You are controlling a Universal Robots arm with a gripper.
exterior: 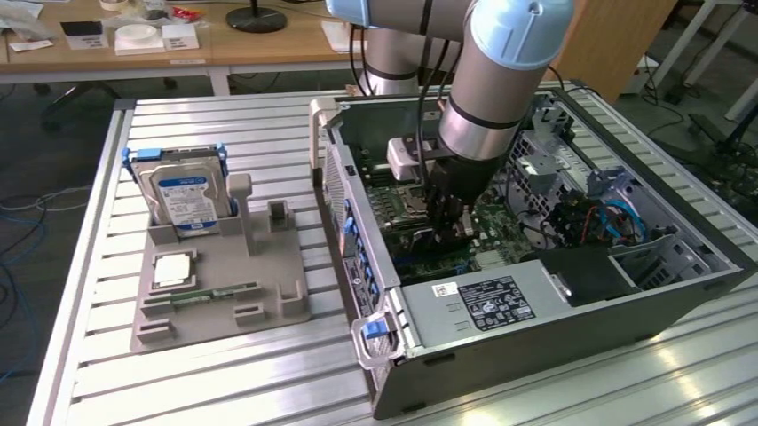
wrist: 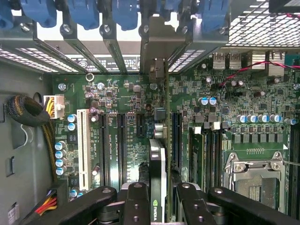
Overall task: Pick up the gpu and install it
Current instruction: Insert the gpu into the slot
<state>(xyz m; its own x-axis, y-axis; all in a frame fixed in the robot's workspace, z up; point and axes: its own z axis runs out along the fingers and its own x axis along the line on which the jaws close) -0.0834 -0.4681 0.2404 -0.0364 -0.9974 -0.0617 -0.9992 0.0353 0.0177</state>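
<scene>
We see the end effector [wrist: 158, 199] down inside the open computer case [exterior: 663, 293], clenched on the gpu [wrist: 158, 164]; the wrist view shows its black fingers [wrist: 136, 201] pressing either side of the card, which stands on edge, its pale bracket strip [wrist: 157, 70] reaching toward the row of rear slot openings under the blue clips [wrist: 125, 11]. The card hangs over the green motherboard [wrist: 225, 108], roughly in line with one of the long dark slots [wrist: 176, 129] near the white slot [wrist: 83, 147]; whether its edge connector has already entered the slot we cannot tell, since the card hides its own lower edge. In the exterior view the arm [exterior: 498, 98] descends nearly straight into the case, while the silver hard drive [exterior: 184, 195] and the green memory stick [exterior: 213, 291] sit in the grey fixture [exterior: 279, 306] on the table [exterior: 83, 355]. We judge that doing this step well means keeping the card square to the board, the bracket aligned with its rear opening, and pressing evenly along the slot rather than at one end; a tilt could jam the connector.
</scene>
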